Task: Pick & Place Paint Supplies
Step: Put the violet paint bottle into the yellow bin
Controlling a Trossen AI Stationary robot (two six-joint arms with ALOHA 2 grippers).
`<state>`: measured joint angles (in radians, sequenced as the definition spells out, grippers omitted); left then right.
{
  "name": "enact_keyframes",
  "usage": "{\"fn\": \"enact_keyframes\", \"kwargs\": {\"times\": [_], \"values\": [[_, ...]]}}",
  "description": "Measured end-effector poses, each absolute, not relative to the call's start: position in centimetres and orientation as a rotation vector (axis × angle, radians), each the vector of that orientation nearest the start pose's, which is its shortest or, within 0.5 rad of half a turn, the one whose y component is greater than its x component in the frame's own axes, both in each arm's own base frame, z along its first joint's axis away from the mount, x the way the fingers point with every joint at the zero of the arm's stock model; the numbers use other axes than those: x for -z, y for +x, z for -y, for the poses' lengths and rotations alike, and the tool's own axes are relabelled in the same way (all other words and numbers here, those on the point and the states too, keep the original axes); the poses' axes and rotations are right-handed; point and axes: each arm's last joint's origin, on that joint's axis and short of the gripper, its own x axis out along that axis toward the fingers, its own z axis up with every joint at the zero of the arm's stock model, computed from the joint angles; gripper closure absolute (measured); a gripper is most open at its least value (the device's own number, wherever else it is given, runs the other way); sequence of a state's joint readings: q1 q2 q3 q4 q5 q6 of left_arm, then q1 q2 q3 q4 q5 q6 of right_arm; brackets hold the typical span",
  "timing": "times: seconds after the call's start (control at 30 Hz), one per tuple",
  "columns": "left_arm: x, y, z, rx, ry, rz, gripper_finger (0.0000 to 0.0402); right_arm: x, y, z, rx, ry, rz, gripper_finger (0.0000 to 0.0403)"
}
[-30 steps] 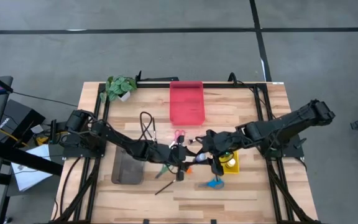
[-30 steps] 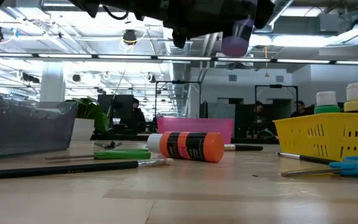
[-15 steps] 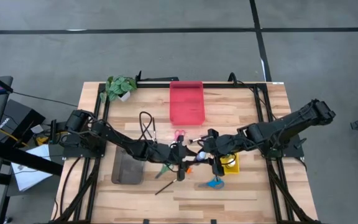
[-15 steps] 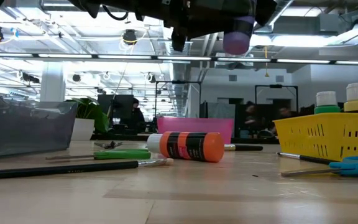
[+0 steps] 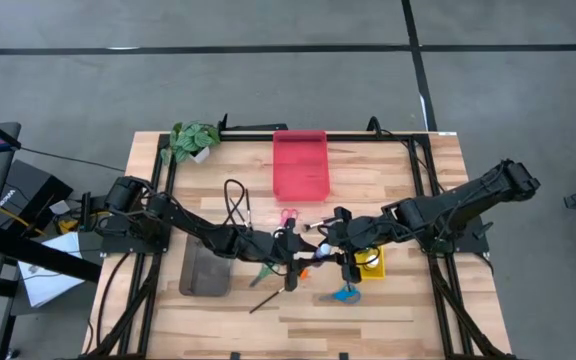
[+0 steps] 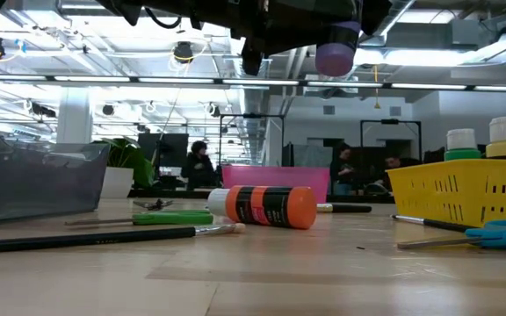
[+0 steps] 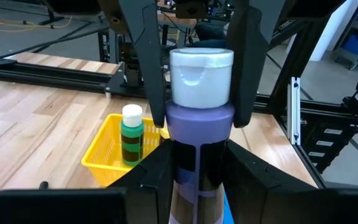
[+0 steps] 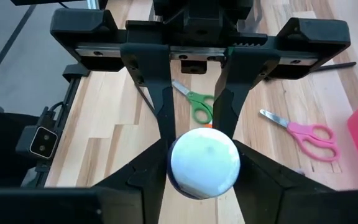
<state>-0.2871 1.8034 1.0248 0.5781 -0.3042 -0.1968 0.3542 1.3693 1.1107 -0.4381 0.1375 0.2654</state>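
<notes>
A purple paint bottle [image 7: 199, 118] with a white cap is held up in the air above the counter [image 5: 388, 310], near the middle of it and just beside the yellow tray [image 7: 107, 149]. The left gripper [image 7: 197, 162] has its jaws clamped on the body of this bottle. The right gripper [image 8: 201, 155] meets the same bottle from the other side; its jaws stand on both sides of the cap end, and it is not clear if they already press on it. In the yellow tray a green paint bottle [image 7: 131, 134] stands upright, with its white cap up. Below the raised bottle, an orange paint bottle [image 6: 266, 205] lies on its side on the counter. Near it lie a dark-handled brush [image 6: 104, 234], green scissors [image 8: 197, 107] and pink scissors [image 8: 306, 134]. Blue scissors [image 6: 499, 233] lie in front of the yellow tray. The red tray [image 5: 300, 163] is farther back from the yellow tray, and the grey tray [image 5: 205, 268] is well apart on the left arm's side.
</notes>
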Motion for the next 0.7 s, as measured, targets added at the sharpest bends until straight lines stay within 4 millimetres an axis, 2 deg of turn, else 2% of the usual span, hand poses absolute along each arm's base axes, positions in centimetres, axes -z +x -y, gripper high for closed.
{"fn": "enact_keyframes", "kwargs": {"times": [0.2, 0.5, 0.7], "values": [[-21.0, 37.6, 10.3, -0.037, -0.139, -0.202, 0.0280, -29.6, 27.7, -9.8, -0.116, 0.076, -0.696, 0.0276], [-18.9, 36.6, 9.9, -0.053, -0.140, -0.283, 0.0206, -30.1, 27.0, -9.5, -0.066, 0.062, -0.679, 0.0276], [-17.6, 35.9, 9.6, -0.070, -0.122, -0.321, 0.0184, -30.4, 26.1, -9.4, -0.016, 0.091, -0.706, 0.0276]]}}
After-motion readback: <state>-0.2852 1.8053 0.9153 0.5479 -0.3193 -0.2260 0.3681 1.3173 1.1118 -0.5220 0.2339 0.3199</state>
